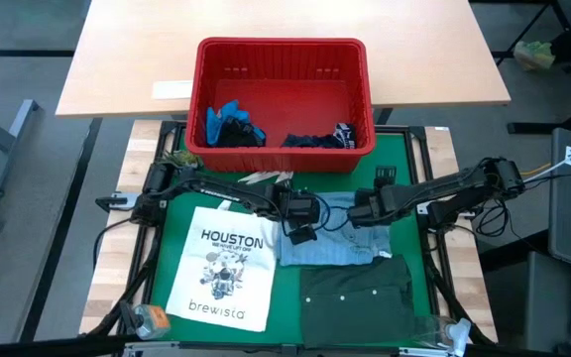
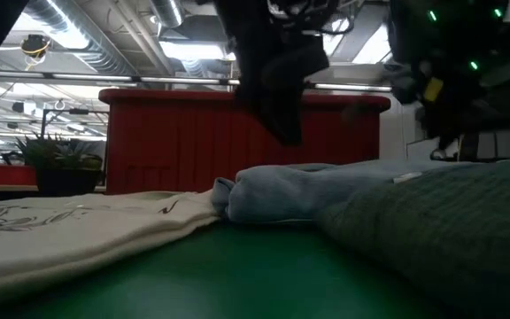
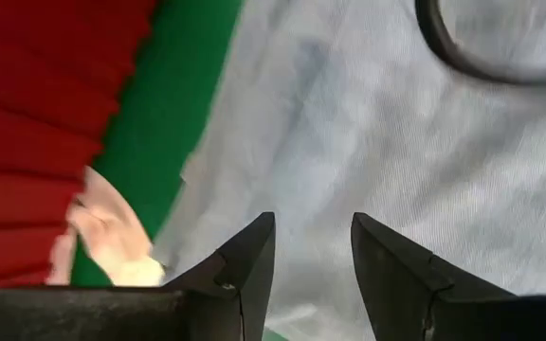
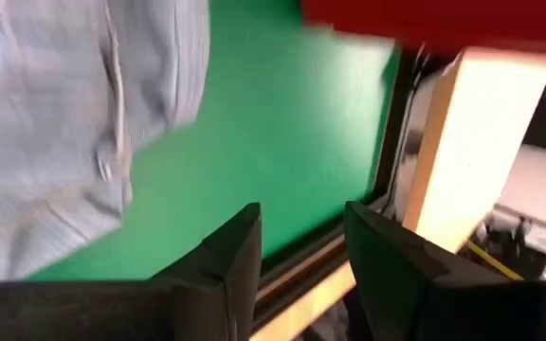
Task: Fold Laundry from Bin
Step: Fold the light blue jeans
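Laundry is lying both inside and in front of the red bin (image 1: 282, 94), a rectangular slotted plastic basket with a thick rim that is sitting at the far edge of the green mat (image 1: 171, 233). Inside the bin, a bright blue garment (image 1: 232, 121) is crumpled in one corner and a dark navy garment (image 1: 317, 140) is bunched along the near wall, with bare red floor showing between them. Just in front of the bin, a light blue denim shirt (image 1: 333, 234) is lying partly folded on the mat. Nearer than that, touching it, a dark green garment (image 1: 356, 296) is lying flat and squared. Beside the shirt, a cream tote bag (image 1: 223, 267) printed with black lettering is spreading flat.

Between the bin and the shirt, the left gripper (image 1: 299, 216) is hovering over the shirt's soft ribbed cloth, its jaws standing a little apart and gripping nothing. The right gripper (image 1: 361, 210) is hanging over the shirt's other end, its jaws likewise narrowly parted and empty, with open green mat beside it. Behind the bin, a pale wooden tabletop (image 1: 285, 25) is stretching away.
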Available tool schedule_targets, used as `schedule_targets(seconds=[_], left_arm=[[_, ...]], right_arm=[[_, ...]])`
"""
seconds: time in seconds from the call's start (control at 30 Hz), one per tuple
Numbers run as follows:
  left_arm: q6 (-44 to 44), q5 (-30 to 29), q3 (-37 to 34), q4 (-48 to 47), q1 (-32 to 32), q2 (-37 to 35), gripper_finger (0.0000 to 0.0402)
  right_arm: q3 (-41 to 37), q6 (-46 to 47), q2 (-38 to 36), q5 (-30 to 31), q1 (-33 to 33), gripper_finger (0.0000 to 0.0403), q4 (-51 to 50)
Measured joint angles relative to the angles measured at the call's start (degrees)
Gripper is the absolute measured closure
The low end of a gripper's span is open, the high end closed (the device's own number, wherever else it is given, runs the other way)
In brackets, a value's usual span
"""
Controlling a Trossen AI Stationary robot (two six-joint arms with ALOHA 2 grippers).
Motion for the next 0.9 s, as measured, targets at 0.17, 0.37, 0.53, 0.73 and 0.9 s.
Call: schedule_targets(seconds=[0.17,0.37,0.53,0.73,0.9], left_arm=[[1.2,-2.1,1.2,0.5,0.2,-0.1,0.0266],[1.2,-4.4,-1.8,0.5,1.0,-0.1,0.0266],[1.1,-6.7,-6.7,3.2,2.6,0.6,0.0266],[1.1,-6.4,-16.1,16.3,5.3,1.0,0.0266],[1.0,-5.5,-21.2,22.2,7.5,0.8,0.0266]], right_arm=[[4.1,-6.8,0.0,0.9,0.0,0.0249,6.7],[1.0,-12.2,0.0,0.1,0.0,0.0249,21.8],[-6.0,-13.5,0.0,0.3,-0.1,0.0249,31.7],[-16.0,-13.4,0.0,1.4,-0.8,0.0249,40.3],[-21.5,-12.1,-0.1,1.4,-3.5,0.0249,45.8]])
